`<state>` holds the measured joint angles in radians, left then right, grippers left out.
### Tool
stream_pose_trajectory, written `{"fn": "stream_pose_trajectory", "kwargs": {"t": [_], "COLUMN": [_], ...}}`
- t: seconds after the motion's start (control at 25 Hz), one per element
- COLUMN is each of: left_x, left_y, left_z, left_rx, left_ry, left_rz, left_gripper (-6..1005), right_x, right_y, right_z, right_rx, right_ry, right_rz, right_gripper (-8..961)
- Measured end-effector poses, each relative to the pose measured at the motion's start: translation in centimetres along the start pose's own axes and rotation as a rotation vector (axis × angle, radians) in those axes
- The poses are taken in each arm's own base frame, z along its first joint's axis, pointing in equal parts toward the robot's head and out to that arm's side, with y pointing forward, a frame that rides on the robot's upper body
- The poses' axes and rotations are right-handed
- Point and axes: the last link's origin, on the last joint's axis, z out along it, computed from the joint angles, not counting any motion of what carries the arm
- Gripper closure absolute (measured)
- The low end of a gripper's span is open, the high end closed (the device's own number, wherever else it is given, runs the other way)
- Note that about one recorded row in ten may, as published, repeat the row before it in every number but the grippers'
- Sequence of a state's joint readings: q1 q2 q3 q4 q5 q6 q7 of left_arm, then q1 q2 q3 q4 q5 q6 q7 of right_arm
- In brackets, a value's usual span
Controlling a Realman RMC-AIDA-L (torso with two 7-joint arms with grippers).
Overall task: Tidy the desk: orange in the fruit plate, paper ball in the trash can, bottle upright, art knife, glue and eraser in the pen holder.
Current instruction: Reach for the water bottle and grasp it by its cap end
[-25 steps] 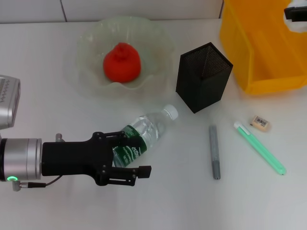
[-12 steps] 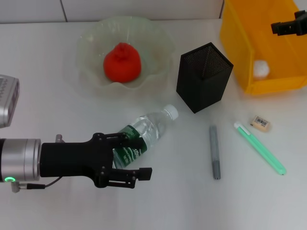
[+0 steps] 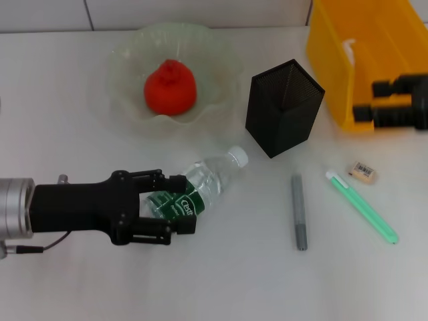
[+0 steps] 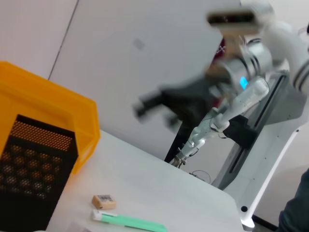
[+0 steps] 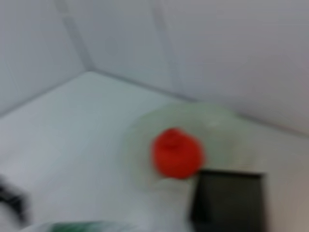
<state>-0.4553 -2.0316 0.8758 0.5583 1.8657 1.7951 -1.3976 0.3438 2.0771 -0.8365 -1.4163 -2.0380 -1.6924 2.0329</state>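
Because the bottle [image 3: 200, 186] lies on its side with its long axis slanting from the white cap, which points toward the pen holder [image 3: 283, 107], down to the base nearest us, the coming lift turns on how our left gripper [image 3: 179, 204] meets that axis. In the head view its black fingers straddle the labelled lower half of the bottle, one on each side and close against it; we judge them closing on it, but we cannot tell whether they already press the plastic. The left arm is clearly the nearer one. To stand the bottle up, we reckon the wrist must rotate so that the cap swings upward.

Our right gripper [image 3: 366, 107] hovers at the front wall of the trash can [image 3: 334, 73], well apart from the bottle, its fingers spread and holding nothing.

As to containers, the orange [image 3: 170, 87] sits in the fruit plate [image 3: 127, 57]. The pen holder looks empty as far as its mesh shows. The art knife [image 3: 299, 211], the glue [image 3: 362, 206] and the eraser [image 3: 364, 172] all lie on the desk [image 3: 60, 134], between the pen holder and our right side.
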Motion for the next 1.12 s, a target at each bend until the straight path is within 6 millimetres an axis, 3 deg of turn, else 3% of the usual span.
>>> {"fn": "stream_pose_trajectory", "kwargs": {"t": [0.16, 0.28, 0.4, 0.44, 0.64, 0.8, 1.12], "left_x": [1.1, 2.6, 3.8, 5.2, 7.2, 9.1, 10.0], "left_y": [-0.4, -0.5, -0.7, -0.9, -1.8, -4.0, -4.6], "left_z": [-0.2, 0.1, 0.6, 1.5, 3.3, 7.9, 11.7], "left_rx": [-0.005, -0.027, -0.029, -0.021, 0.022, 0.198, 0.31], "left_ry": [-0.011, -0.027, -0.053, -0.119, -0.233, -0.429, -0.503], "left_rz": [-0.046, -0.077, -0.094, -0.107, -0.128, -0.103, -0.025], "left_gripper": [157, 157, 157, 157, 157, 157, 157], "right_x": [6.0, 10.3, 13.1, 13.7, 15.6, 16.8, 17.4], "right_y": [1.6, 1.8, 2.4, 2.6, 3.1, 2.9, 2.8], "right_z": [-0.4, -0.7, -1.1, -1.2, -2.0, -2.4, -2.1], "right_rx": [-0.206, -0.254, -0.268, -0.267, -0.231, -0.17, -0.139], "right_ry": [-0.146, -0.261, -0.325, -0.333, -0.323, -0.306, -0.288], "right_rz": [0.027, 0.072, 0.093, 0.097, 0.115, 0.135, 0.154], "right_gripper": [251, 251, 252, 252, 252, 252, 252]}}
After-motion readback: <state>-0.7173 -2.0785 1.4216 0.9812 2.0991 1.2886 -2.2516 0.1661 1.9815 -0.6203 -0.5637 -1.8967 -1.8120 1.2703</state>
